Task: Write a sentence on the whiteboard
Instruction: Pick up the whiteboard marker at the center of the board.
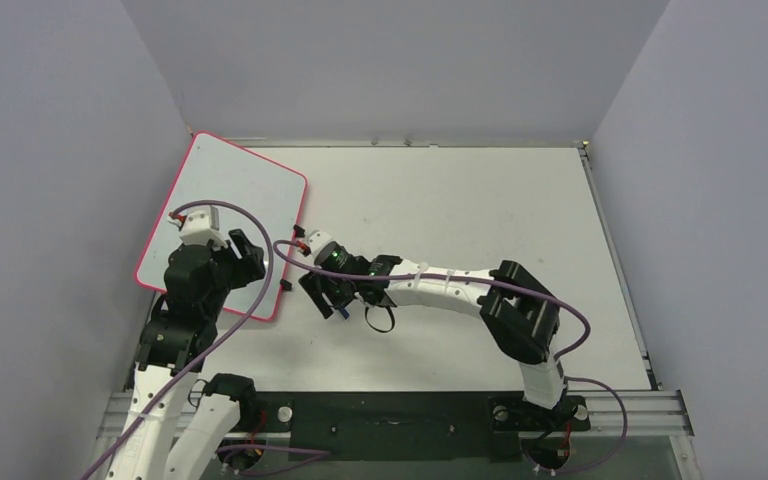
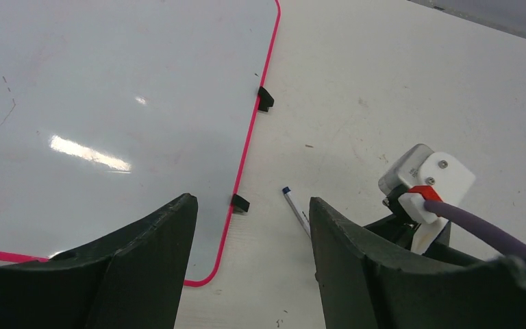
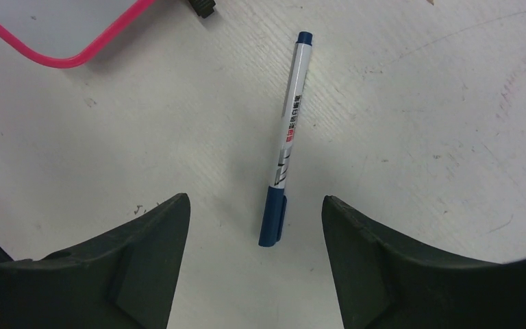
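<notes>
Nothing is written yet on the whiteboard (image 1: pixel 230 200) at the surface's (image 1: pixel 460 200) far left; the capped marker (image 3: pixel 286 140) is left ungrasped beside it, below the open right end effector (image 3: pixel 255 202), the left end effector (image 2: pixel 252 200) also open.

A marker pen (image 3: pixel 286 137) lies on the table (image 1: pixel 480 200), with free room on either side between the wide-apart fingers of the right gripper (image 3: pixel 255 200). Just beyond lie the whiteboard (image 1: pixel 222 225) corner and a black clip (image 3: pixel 204 7). The left gripper (image 2: pixel 251 199), also wide, hangs over the board's clipped edge, close to the right wrist.
</notes>
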Action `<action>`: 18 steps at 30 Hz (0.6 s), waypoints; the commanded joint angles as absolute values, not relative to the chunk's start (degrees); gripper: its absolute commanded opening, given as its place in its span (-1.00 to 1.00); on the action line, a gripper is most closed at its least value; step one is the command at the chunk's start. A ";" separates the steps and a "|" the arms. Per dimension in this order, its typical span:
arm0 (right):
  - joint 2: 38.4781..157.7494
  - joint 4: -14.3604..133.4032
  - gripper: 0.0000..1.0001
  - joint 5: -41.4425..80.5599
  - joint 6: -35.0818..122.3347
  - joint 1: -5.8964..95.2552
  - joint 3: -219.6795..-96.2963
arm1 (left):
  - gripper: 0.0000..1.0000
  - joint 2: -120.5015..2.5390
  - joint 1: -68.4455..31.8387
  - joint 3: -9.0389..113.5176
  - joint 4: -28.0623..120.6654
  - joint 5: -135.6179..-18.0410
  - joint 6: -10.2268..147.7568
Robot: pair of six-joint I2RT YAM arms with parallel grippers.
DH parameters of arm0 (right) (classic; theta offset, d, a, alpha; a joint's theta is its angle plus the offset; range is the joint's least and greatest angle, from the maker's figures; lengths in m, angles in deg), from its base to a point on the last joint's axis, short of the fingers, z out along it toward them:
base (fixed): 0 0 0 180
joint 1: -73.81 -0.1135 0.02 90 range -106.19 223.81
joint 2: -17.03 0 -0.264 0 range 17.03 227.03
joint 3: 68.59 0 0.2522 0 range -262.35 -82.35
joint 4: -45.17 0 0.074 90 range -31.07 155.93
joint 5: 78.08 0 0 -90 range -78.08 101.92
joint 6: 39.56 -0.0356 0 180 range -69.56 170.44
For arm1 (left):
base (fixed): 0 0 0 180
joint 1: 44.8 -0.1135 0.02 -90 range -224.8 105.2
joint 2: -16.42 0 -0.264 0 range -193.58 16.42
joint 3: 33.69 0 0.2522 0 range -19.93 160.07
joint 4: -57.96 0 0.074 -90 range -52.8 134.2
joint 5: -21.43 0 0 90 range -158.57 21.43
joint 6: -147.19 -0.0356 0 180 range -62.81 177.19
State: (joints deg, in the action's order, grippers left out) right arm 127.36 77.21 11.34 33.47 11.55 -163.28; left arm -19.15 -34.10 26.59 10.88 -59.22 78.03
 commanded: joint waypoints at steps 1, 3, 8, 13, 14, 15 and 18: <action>130.10 77.56 0.29 11.09 34.16 11.62 -167.93 | 0.17 -18.76 -34.50 27.48 11.58 -57.55 78.83; 131.67 77.76 0.23 10.49 34.01 11.66 -169.16 | 0.16 -18.79 -34.44 27.49 11.48 -57.04 78.89; 135.94 79.00 0.08 8.31 33.53 11.71 -172.25 | 0.16 -18.28 -34.51 27.64 10.95 -54.00 79.48; 139.37 79.83 -0.04 6.80 33.13 11.76 -173.92 | 0.16 -17.90 -34.68 27.67 10.71 -52.83 79.80; 139.73 80.02 -0.05 6.70 33.04 11.80 -174.02 | 0.16 -17.92 -34.64 27.72 10.60 -52.55 79.91; 140.39 80.02 -0.06 6.62 32.95 11.83 -174.04 | 0.16 -17.87 -34.64 27.76 10.57 -52.34 80.01; 141.42 80.19 -0.15 6.27 32.37 11.84 -174.12 | 0.16 -17.65 -34.72 27.77 10.38 -51.62 80.11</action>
State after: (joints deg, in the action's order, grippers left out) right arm 140.60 79.55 8.02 33.32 11.57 -171.98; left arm -18.19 -34.30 26.59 10.07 -53.69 79.38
